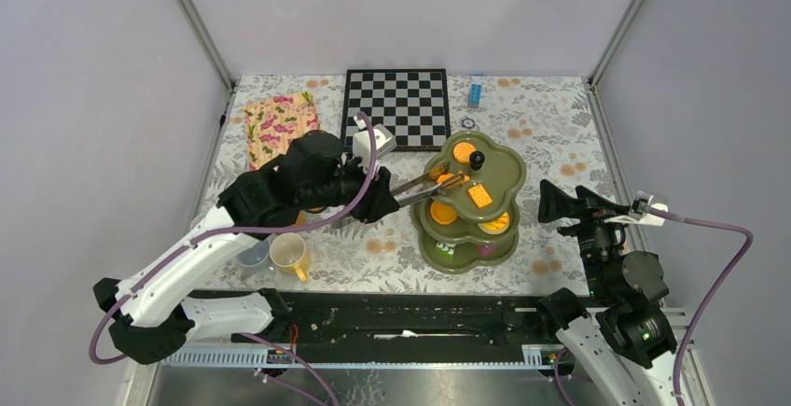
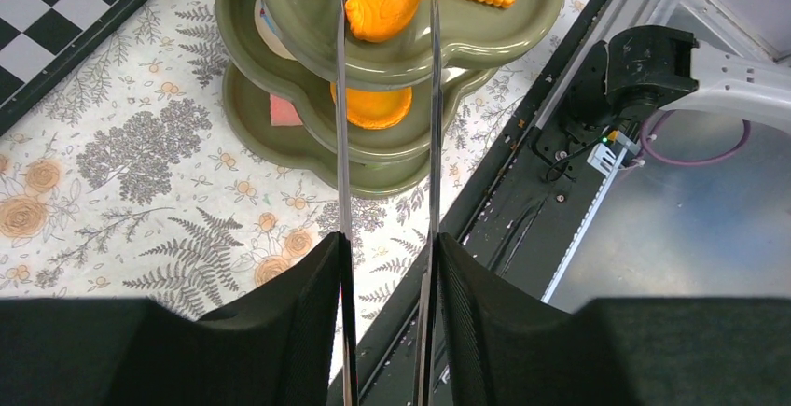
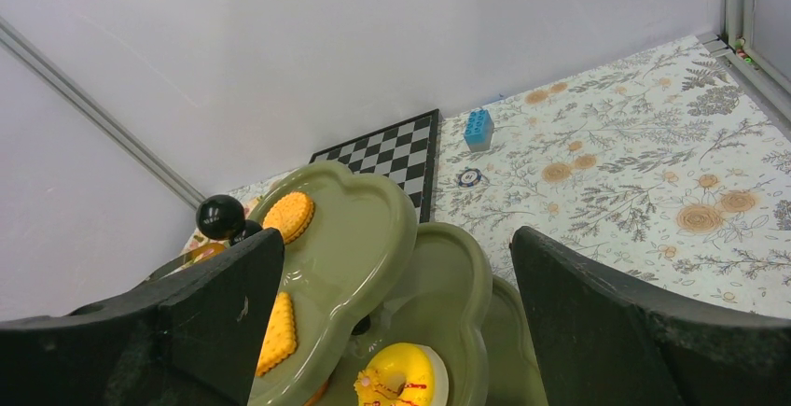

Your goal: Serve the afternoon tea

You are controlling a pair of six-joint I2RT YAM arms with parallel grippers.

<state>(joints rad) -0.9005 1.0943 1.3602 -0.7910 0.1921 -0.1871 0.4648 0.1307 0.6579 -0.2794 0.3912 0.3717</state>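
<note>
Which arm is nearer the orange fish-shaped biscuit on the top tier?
Left. The left arm, its jaws holding metal tongs, has the tips either side of the fish-shaped biscuit; the right arm hovers right of the stand, jaws open, apart from it.

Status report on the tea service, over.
Left gripper shut on tongs. Tongs around fish-shaped biscuit, top tier of stand. Right gripper open beside stand. Nothing in the way.

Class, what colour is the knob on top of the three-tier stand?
Black; the knob shows best in the right wrist view.
</note>
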